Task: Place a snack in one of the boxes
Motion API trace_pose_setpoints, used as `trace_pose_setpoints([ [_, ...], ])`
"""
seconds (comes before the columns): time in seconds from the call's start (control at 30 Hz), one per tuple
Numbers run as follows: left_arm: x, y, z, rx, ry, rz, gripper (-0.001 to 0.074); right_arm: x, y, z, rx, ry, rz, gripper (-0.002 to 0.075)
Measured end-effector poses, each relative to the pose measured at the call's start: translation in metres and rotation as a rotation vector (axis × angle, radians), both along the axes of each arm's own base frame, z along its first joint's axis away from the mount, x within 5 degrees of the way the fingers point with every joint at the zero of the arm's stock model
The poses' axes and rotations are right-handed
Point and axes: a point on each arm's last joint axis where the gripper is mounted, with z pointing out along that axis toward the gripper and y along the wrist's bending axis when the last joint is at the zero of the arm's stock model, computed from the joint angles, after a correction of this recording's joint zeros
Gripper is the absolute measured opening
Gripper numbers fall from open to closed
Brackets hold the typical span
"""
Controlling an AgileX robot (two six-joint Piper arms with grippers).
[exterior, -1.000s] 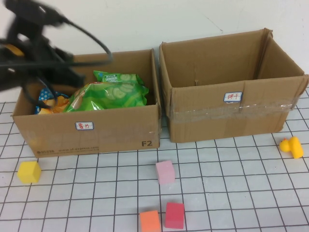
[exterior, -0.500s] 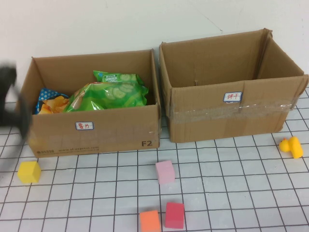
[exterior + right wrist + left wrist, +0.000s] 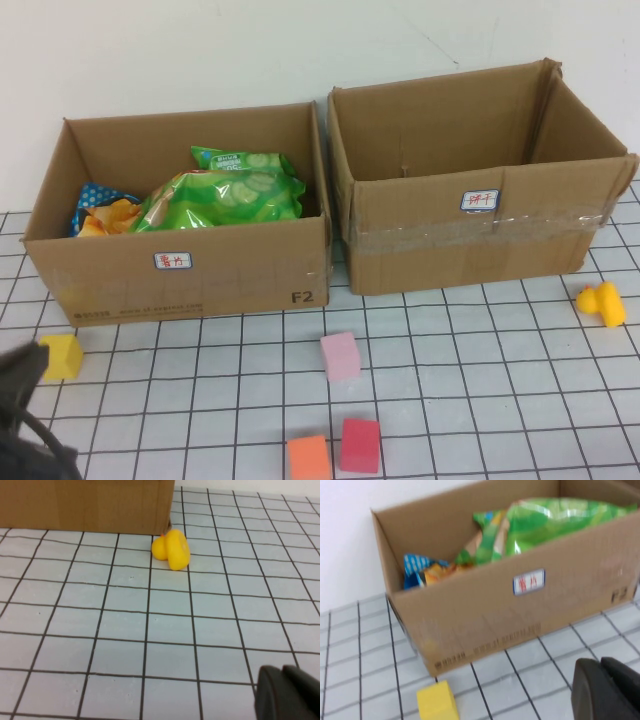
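Observation:
A green snack bag (image 3: pixel 228 192) lies in the left cardboard box (image 3: pixel 180 272), with a blue and orange bag (image 3: pixel 98 212) beside it at that box's left end. Both show in the left wrist view, the green bag (image 3: pixel 540 522) and the blue bag (image 3: pixel 422 570) inside the box (image 3: pixel 485 615). The right box (image 3: pixel 480 235) looks empty. My left gripper (image 3: pixel 602 690) is shut and empty, well above the table's front left corner (image 3: pixel 25 420). My right gripper (image 3: pixel 287 692) is shut and empty over the table near the yellow duck; it is out of the high view.
A yellow cube (image 3: pixel 62 356) lies in front of the left box, also in the left wrist view (image 3: pixel 436 702). Pink (image 3: pixel 340 356), red (image 3: pixel 360 445) and orange (image 3: pixel 309 458) blocks lie at front centre. A yellow duck (image 3: pixel 602 303) sits right of the right box (image 3: pixel 171 548).
My left arm has pulled back from above the left box, down to the front left corner. The bags stay in the box.

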Motion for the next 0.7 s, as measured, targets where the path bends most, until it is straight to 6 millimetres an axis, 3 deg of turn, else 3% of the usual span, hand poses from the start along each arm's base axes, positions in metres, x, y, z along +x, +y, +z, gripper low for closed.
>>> trace_pose_setpoints([
  [0.3, -0.006, 0.001, -0.027, 0.014, 0.074, 0.000, 0.0000, 0.000, 0.000, 0.000, 0.000, 0.000, 0.000, -0.0001],
  [0.57, -0.039, 0.016, -0.026, -0.018, -0.109, 0.089, 0.0000, 0.000, 0.000, 0.000, 0.000, 0.000, 0.000, -0.0001],
  [0.7, -0.057, 0.023, -0.045, 0.055, -0.185, 0.141, -0.0001, 0.000, 0.000, 0.000, 0.000, 0.000, 0.000, -0.0001],
])
